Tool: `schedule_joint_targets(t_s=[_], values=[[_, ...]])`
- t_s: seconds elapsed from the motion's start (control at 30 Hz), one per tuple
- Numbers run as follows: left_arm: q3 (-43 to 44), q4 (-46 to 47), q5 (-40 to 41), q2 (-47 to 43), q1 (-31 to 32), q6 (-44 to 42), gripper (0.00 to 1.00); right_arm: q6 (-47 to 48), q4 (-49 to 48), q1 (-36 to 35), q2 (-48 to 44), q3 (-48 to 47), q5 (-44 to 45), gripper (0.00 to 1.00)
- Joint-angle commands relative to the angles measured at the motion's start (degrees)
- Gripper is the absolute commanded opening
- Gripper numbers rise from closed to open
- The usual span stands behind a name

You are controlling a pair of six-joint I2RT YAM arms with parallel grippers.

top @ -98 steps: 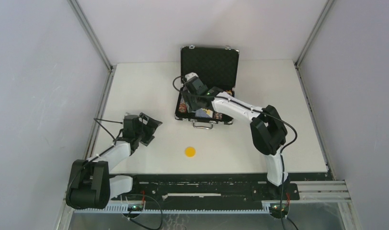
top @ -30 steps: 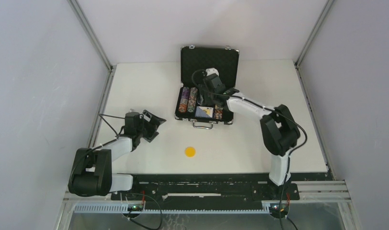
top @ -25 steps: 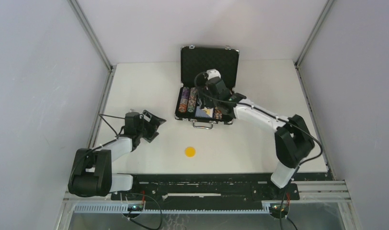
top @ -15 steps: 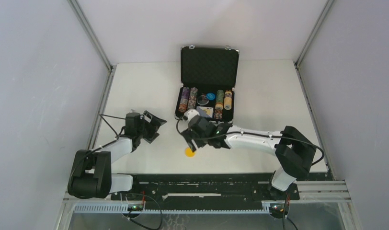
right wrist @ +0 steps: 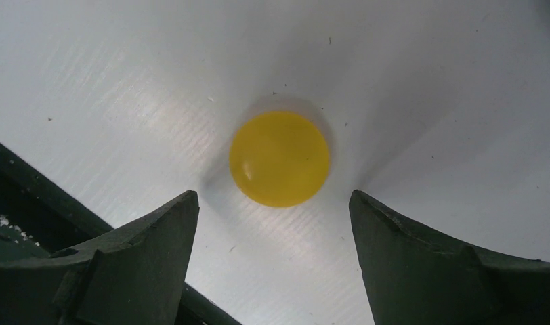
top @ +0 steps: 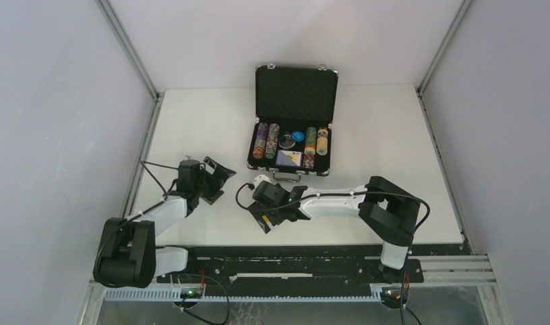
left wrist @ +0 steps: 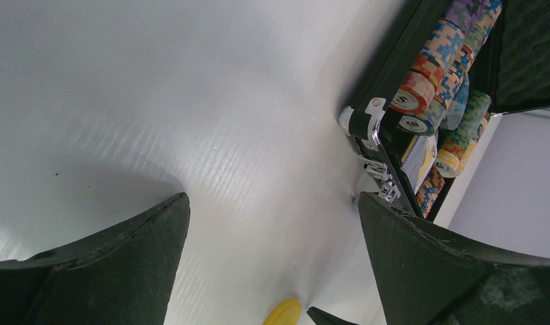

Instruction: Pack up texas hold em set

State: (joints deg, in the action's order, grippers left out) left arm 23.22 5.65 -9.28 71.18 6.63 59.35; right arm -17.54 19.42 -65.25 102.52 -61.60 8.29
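Hovers over yellow token (right wrist: 279, 158) with right jaws released, straddling it untouched, flat on counter (top: 191, 122) before open case (top: 296, 91). Holds left jaws released, empty, off left.

- Yellow token (right wrist: 279, 158): from above, almost wholly covered by the right gripper (top: 267, 218); in the left wrist view, cut by the bottom edge.
- Briefcase (left wrist: 387, 68): cut by the top and right edges there.
- Chip rolls (left wrist: 435, 61): far ends out of frame.
- Card deck (left wrist: 418, 154): mostly behind the briefcase wall.
- Loose tokens (top: 292, 139) inside: too small from above to count.
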Motion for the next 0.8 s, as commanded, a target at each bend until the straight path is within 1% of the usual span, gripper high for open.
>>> schedule_joint_targets(t_s=[0.0, 0.3, 0.53, 0.77], values=[[-0.56, -2.49, 0.97, 0.57, 0.25, -1.89, 1.00, -1.69, -2.28, -0.40, 1.57, -2.91, 0.46, 0.89], [-0.39, -2.57, 0.88, 0.98, 0.30, -1.98, 0.98, -1.41, -1.04, -0.84, 3.79, -4.40, 2.60, 0.84], [-0.19, -2.57, 0.69, 1.58, 0.25, -1.96, 0.98, -1.70, -1.24, -0.89, 5.04, -4.54, 2.65, 0.72], [-0.11, -2.49, 0.36, 1.69, 0.31, -2.00, 0.97, -1.54, -0.35, -1.02, 5.74, -4.75, 4.36, 0.71]])
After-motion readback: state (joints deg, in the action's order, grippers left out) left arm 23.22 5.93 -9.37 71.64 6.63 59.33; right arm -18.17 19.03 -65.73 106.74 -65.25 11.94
